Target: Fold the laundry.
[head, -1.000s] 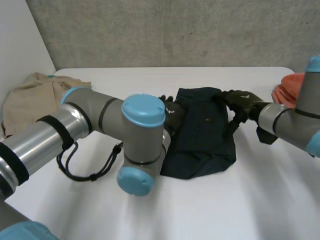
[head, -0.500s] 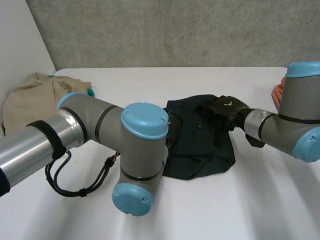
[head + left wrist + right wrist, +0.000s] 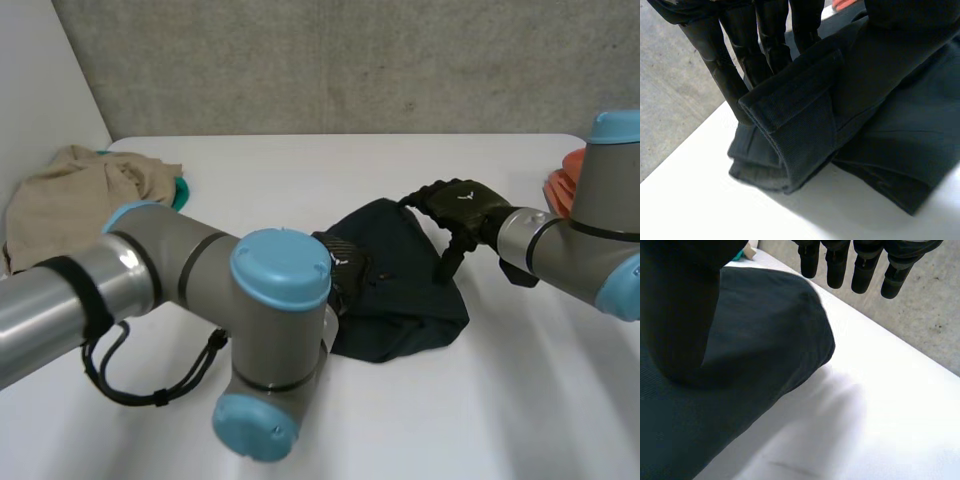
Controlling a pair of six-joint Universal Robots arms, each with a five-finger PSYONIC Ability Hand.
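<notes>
A dark navy garment (image 3: 400,285) lies partly folded on the middle of the white table (image 3: 300,170). My left hand (image 3: 346,278) is at the garment's left edge. In the left wrist view its fingers (image 3: 742,55) run down behind a doubled hem of the garment (image 3: 805,105), which stands raised against them, gripped. My right hand (image 3: 462,208) hovers over the garment's far right part, fingers relaxed and drooping toward the cloth. In the right wrist view its fingertips (image 3: 860,270) hang straight above the table just past the garment's rounded edge (image 3: 765,335).
A beige garment (image 3: 80,190) is heaped at the table's left side, with a teal item (image 3: 181,190) showing beside it. An orange object (image 3: 562,178) sits at the far right edge. A grey wall rises behind the table.
My left hand has closed on the garment's left edge and the arm has drawn nearer. The garment's far edge has bunched into a peak. The right hand has shifted over the far right part.
</notes>
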